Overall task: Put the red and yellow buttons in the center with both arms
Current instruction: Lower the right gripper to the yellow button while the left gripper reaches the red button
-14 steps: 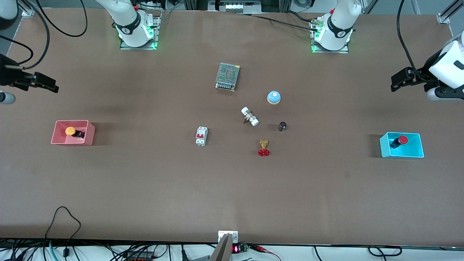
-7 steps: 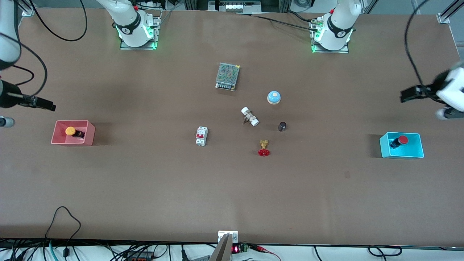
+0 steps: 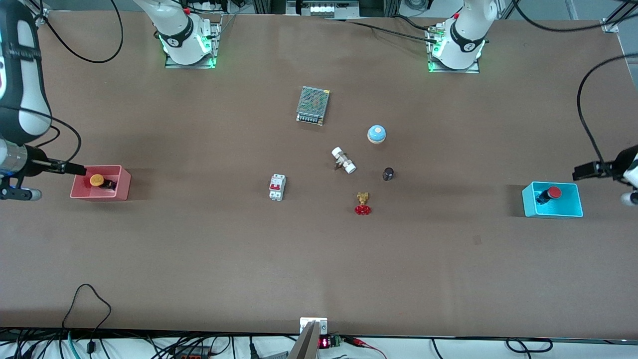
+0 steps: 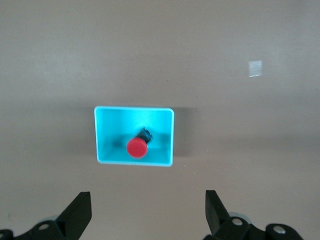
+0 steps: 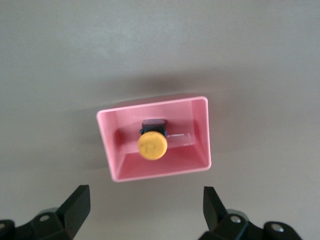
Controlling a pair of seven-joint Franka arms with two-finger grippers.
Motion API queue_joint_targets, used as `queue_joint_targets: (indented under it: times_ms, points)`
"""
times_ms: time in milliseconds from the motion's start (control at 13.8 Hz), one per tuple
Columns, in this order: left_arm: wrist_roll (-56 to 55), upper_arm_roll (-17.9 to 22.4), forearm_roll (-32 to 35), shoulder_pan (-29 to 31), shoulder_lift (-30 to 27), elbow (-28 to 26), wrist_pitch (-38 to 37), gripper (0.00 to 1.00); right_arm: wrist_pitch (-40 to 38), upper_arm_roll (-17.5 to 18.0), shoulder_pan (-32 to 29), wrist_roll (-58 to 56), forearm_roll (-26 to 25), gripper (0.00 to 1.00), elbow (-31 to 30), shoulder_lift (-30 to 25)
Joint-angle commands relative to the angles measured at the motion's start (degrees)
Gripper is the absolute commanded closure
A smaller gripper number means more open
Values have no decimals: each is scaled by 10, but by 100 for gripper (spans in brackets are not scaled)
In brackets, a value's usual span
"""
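Left gripper [image 4: 145,215]: fingers spread, above blue bin [image 3: 568,212] holding red button [image 3: 553,192]. Right gripper [image 5: 145,215]: spread, above pink bin [image 3: 87,194] holding yellow button [image 3: 96,179]. Risk: fingers striking bin walls, tipping bins.

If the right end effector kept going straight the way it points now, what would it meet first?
Probably the yellow button in the pink bin: the right end effector, fingers open, points down at it. How high it hangs above the bin is unclear.

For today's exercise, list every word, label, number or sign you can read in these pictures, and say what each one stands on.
No text can be read for certain.
Small display at the table edge nearest the front camera: red lit digits, too small to read.
Circuit breaker: red label, too small to read.
Yellow button in the pink bin: faint cap marking, too blurred to read.
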Motion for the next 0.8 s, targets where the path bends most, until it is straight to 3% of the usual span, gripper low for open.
queue_joint_targets:
  times_ms: [0,434,723]
  points:
    - [42,-3,7,20,33,-23,81,0,34,6,-14,-49,-9,0,-10,21]
    - [71,-3,7,46,49,-182,334,0,48,6,-15,-74,-16,0,-17,53]
    - [83,-3,7,58,64,-218,373,0,72,6,-17,-75,-16,0,-17,78]
